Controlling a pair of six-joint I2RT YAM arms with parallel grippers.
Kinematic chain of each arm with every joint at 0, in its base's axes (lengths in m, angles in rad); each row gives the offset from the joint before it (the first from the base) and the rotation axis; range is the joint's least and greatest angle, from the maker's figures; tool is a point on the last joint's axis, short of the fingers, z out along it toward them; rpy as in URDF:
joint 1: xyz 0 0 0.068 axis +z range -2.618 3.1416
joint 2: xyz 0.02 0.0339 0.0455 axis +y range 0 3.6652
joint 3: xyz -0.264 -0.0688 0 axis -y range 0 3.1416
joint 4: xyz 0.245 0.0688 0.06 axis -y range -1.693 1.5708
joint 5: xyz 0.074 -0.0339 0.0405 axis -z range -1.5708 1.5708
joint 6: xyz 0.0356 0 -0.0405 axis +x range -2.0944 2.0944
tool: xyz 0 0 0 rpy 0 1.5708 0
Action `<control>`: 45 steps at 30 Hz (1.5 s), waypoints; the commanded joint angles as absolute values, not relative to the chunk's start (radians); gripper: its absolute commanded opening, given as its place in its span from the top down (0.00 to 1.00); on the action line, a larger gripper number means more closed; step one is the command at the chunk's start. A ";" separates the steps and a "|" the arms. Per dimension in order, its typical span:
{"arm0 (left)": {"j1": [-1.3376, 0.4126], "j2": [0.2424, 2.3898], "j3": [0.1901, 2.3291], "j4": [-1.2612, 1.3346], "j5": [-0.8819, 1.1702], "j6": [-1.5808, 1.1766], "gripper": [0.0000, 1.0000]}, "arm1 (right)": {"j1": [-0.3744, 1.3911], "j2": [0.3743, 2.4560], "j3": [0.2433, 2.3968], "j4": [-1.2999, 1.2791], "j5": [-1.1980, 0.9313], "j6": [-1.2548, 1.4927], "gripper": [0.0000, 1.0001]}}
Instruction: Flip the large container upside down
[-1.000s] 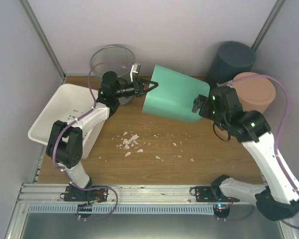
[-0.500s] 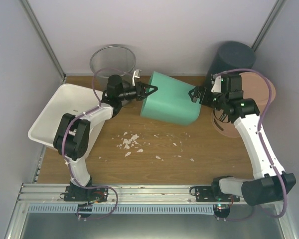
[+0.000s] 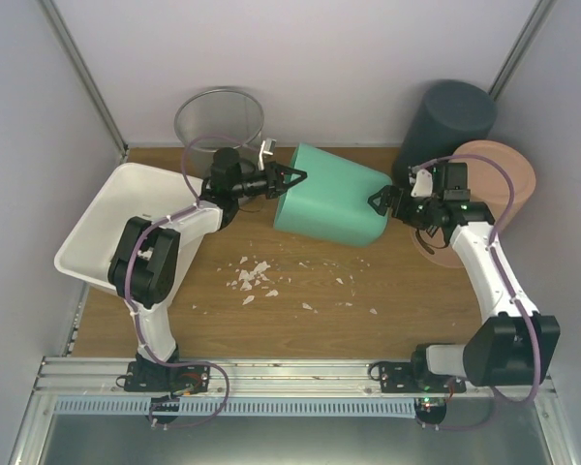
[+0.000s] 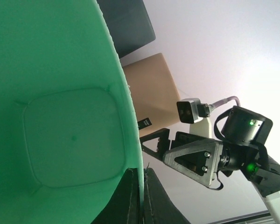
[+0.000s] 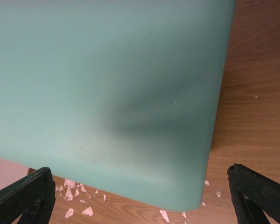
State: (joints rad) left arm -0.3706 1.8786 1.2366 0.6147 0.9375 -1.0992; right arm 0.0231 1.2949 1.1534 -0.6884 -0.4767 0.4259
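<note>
The left arm (image 3: 165,242) rises from its base at the near edge, folds at the elbow and reaches away and to the right, its wrist level and the left gripper (image 3: 292,177) pointing right. Its fingers (image 4: 130,196) are pressed nearly together, pinching the thin rim of the large container (image 3: 334,194). The right arm (image 3: 489,271) goes out to the right from its base, bends sharply at the elbow and reaches toward the back, the wrist bent so that the right gripper (image 3: 376,201) points left, with its fingers (image 5: 25,196) spread wide apart and gripping nothing.
</note>
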 commanded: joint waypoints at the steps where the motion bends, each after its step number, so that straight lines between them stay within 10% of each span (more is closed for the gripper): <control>1: -0.376 1.820 1.256 0.721 0.943 -1.112 1.00 | 0.015 1.331 1.139 -0.609 -0.542 0.406 0.00; 39: -0.425 1.774 1.246 0.400 0.899 -0.857 0.99 | -0.018 1.343 1.219 -0.542 -0.679 0.428 0.00; 45: -0.426 1.791 1.243 0.341 0.921 -0.816 0.80 | -0.018 1.327 1.252 -0.554 -0.701 0.432 0.00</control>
